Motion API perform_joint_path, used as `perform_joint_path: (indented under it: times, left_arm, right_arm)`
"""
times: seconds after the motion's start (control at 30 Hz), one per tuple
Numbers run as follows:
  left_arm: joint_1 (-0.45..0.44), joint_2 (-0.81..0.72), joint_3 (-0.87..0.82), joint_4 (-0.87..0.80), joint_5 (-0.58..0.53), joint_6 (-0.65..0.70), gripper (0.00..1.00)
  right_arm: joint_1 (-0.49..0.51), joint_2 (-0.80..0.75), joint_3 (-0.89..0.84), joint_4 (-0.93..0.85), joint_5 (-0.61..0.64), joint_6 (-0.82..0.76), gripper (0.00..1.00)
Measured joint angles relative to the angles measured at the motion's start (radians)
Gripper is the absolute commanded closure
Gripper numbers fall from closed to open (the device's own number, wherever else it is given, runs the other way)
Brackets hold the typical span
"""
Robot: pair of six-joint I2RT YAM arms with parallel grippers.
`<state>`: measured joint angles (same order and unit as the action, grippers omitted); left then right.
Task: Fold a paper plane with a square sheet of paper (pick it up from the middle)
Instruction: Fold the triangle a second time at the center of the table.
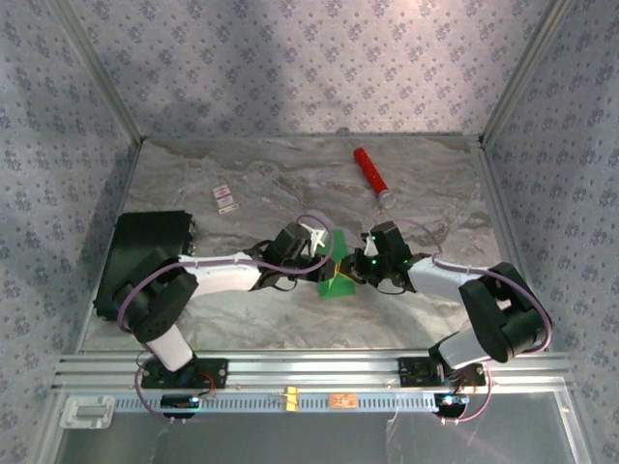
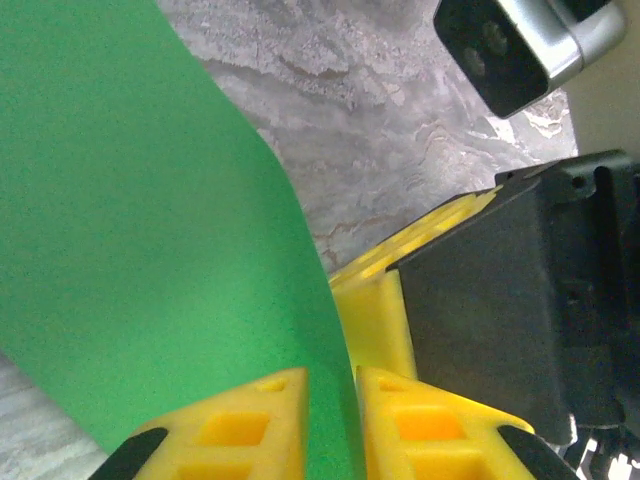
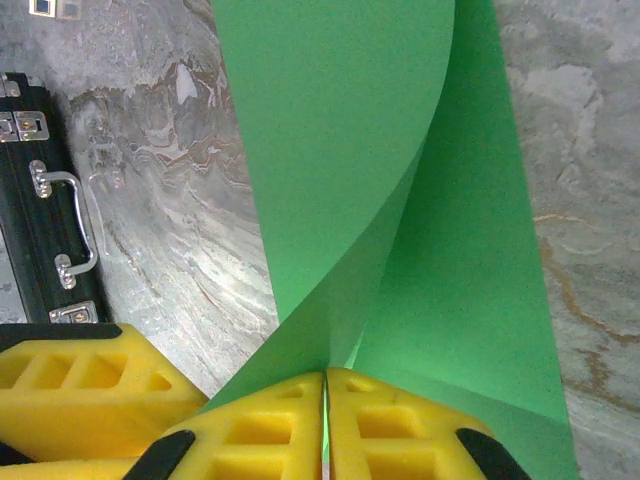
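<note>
The square sheet of paper is bright green and lifted off the table in the middle, between both grippers. In the right wrist view the paper curls into two curved flaps that meet at my right gripper, whose yellow fingers are pressed shut on its edge. In the left wrist view the paper bows to the left and runs down through the gap of my left gripper, whose fingers stand slightly apart around it. From above, the left gripper and right gripper nearly touch.
A red cylinder lies at the back of the marble table. A black flat box with metal clasps sits at the left edge, beside the left arm. Two small labels lie left of centre. Patterned walls enclose the table.
</note>
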<state>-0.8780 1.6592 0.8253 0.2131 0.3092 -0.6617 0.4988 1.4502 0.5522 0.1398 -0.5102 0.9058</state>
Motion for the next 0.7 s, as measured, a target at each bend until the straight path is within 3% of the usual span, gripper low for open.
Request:
perform_joint_path:
  times: [0.37, 0.6, 0.7]
  left_arm:
    - [0.002, 0.031, 0.01, -0.015, 0.047, 0.029, 0.84]
    - [0.008, 0.031, 0.01, -0.022, 0.055, 0.052, 0.99]
    - [0.008, 0.031, 0.011, -0.03, 0.054, 0.06, 1.0]
  right_arm:
    - [-0.002, 0.004, -0.003, 0.003, -0.003, 0.004, 0.9]
    - [-0.002, 0.004, -0.013, 0.01, -0.002, 0.004, 0.9]
    - [-0.002, 0.004, -0.017, 0.011, 0.0, 0.004, 0.89]
